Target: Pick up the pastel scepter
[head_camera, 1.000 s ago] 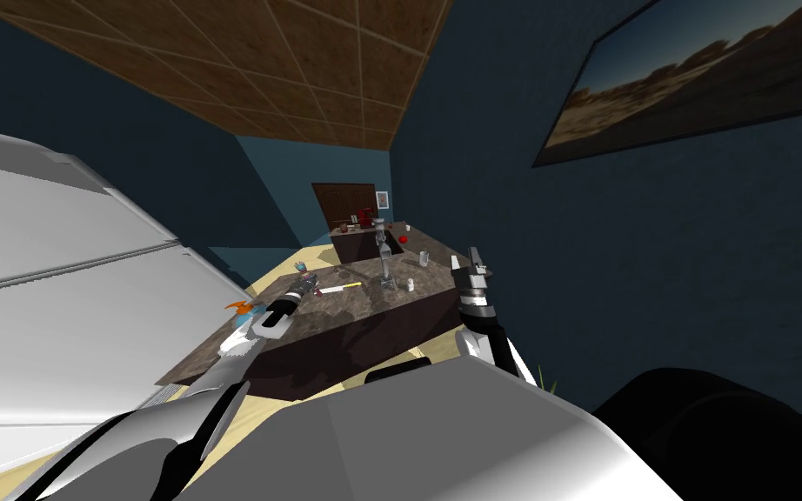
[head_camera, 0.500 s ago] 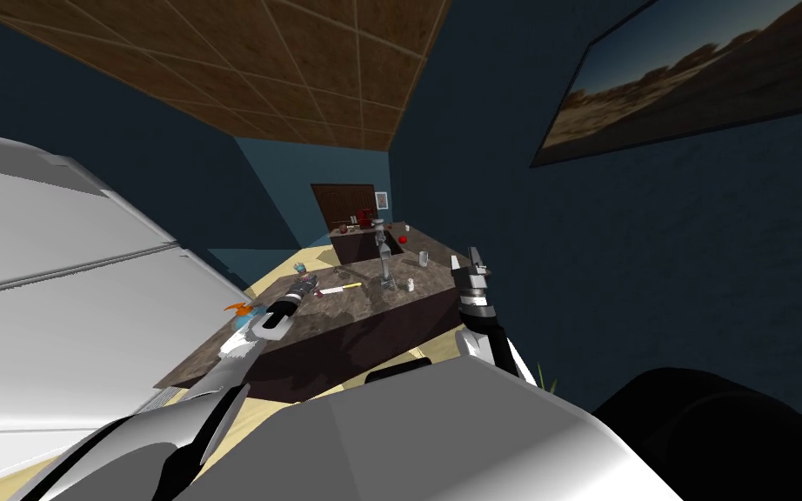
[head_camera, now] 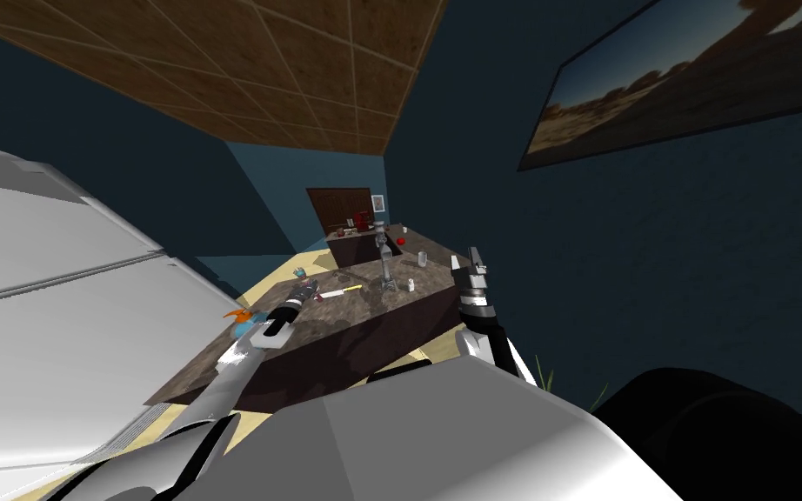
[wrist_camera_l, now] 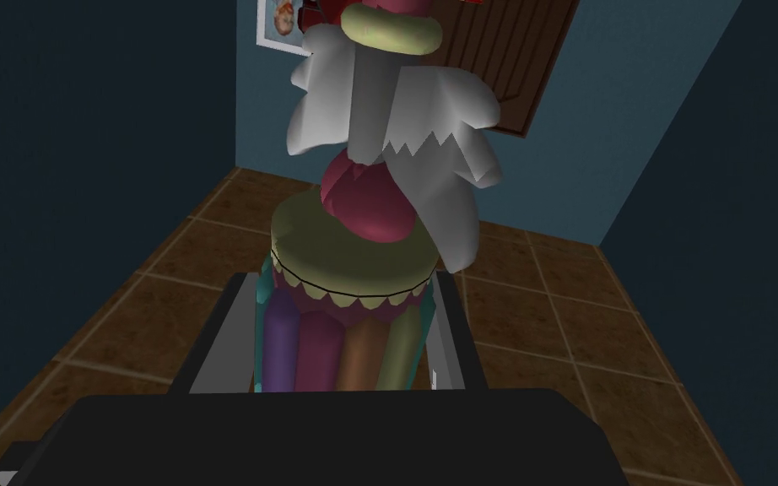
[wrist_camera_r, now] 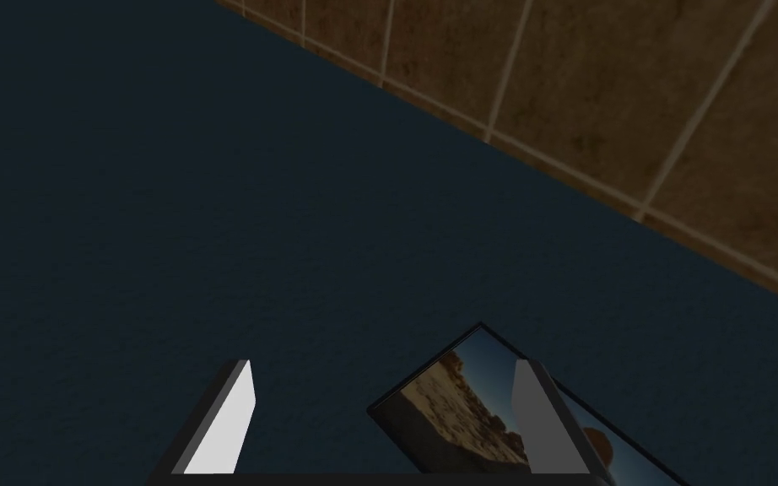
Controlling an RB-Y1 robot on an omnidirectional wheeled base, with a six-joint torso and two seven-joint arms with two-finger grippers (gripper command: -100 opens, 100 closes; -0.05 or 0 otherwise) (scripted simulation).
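The pastel scepter (wrist_camera_l: 353, 253) has a grip striped lengthwise in purple, magenta, orange and olive. Above it come a pale yellow-green collar with a dark-lined scalloped edge, a crimson bulb, then white-grey wings with jagged edges on a grey shaft. The left end effector (wrist_camera_l: 341, 291) has light grey fingers (wrist_camera_l: 214, 346) on a black body. The worktop (head_camera: 360, 311) is mottled dark brown; the wall (head_camera: 651, 261) is deep navy.

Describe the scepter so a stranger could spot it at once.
Find the dark counter, then its left side, where the left gripper grips the scepter. Unlike the grey stand nearby, it has a striped multicolour shaft, yellowish scalloped collar and white wings.
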